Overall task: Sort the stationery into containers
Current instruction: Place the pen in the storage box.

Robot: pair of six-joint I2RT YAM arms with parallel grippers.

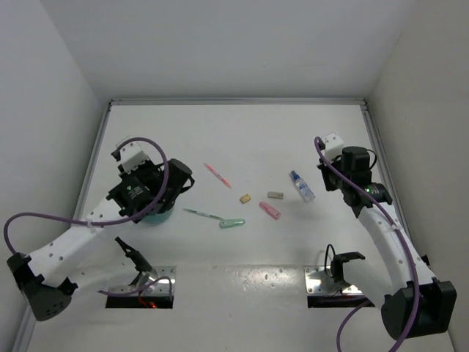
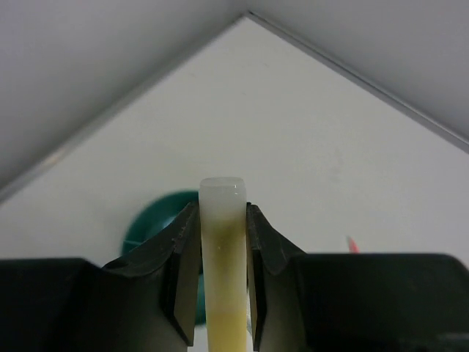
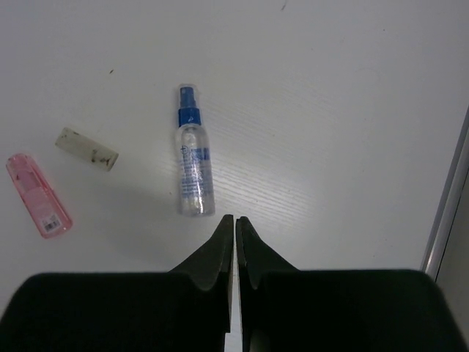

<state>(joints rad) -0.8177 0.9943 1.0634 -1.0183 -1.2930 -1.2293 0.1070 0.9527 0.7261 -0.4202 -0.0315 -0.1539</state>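
My left gripper (image 2: 223,209) is shut on a yellow marker (image 2: 223,264) and holds it upright above the round teal cup (image 2: 155,220). In the top view the left gripper (image 1: 163,196) covers most of the cup (image 1: 157,218). My right gripper (image 3: 234,220) is shut and empty, just short of the clear blue-capped bottle (image 3: 194,165), which lies flat. A tan eraser (image 3: 86,149) and a pink marker (image 3: 39,194) lie left of the bottle. The top view shows the right gripper (image 1: 327,178), bottle (image 1: 301,186), two erasers (image 1: 245,198) (image 1: 275,195), pink marker (image 1: 270,210), pink-red pen (image 1: 217,174), green pen (image 1: 201,213) and light-blue marker (image 1: 232,222).
White walls enclose the table on the left, back and right; a metal rail (image 3: 447,198) runs along the right edge close to my right gripper. Two metal base plates (image 1: 330,281) (image 1: 146,282) sit at the near edge.
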